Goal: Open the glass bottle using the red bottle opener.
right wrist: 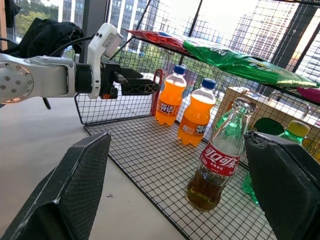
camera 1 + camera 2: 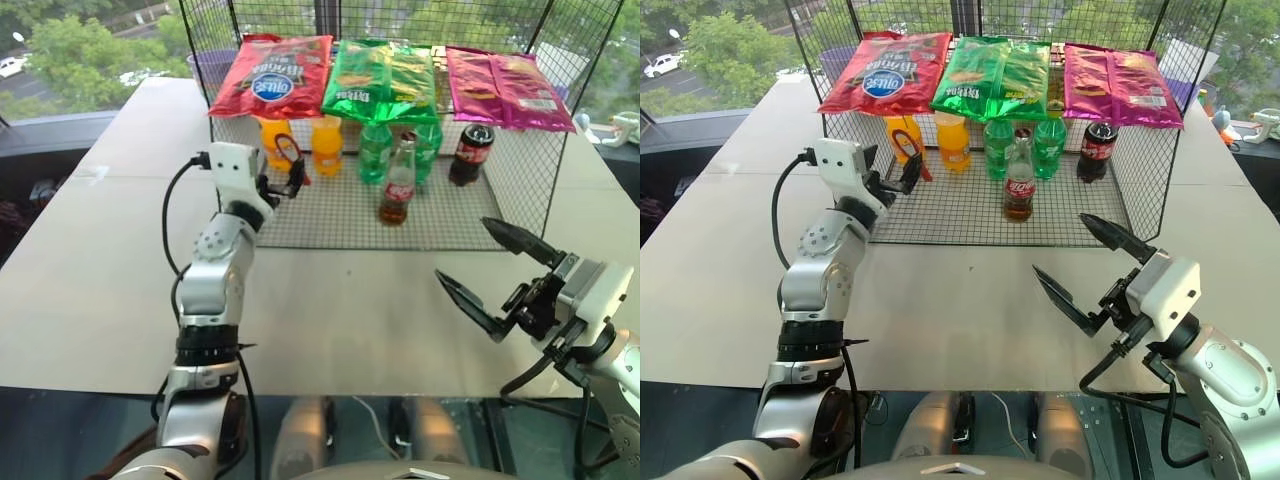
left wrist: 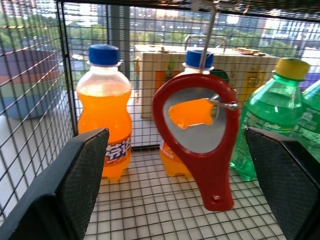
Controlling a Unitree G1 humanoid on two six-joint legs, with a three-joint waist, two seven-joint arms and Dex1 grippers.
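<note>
The red bottle opener (image 3: 214,176) hangs by its loop from a metal hook inside the wire cage, handle down. My left gripper (image 2: 292,178) is open at the cage's left front. In the left wrist view, a finger stands on each side of the opener and neither touches it. The glass bottle (image 2: 398,188), with dark cola, a red label and a small metal cap, stands upright on the cage floor near its front middle. My right gripper (image 2: 462,250) hovers open and empty over the table, in front of the cage and right of the bottle.
The wire cage (image 2: 330,218) sits on a pale table (image 2: 330,320). Two orange soda bottles (image 2: 327,147), green bottles (image 2: 375,152) and a dark plastic cola bottle (image 2: 470,152) line its back. Red, green and pink snack bags (image 2: 385,80) lie on its roof.
</note>
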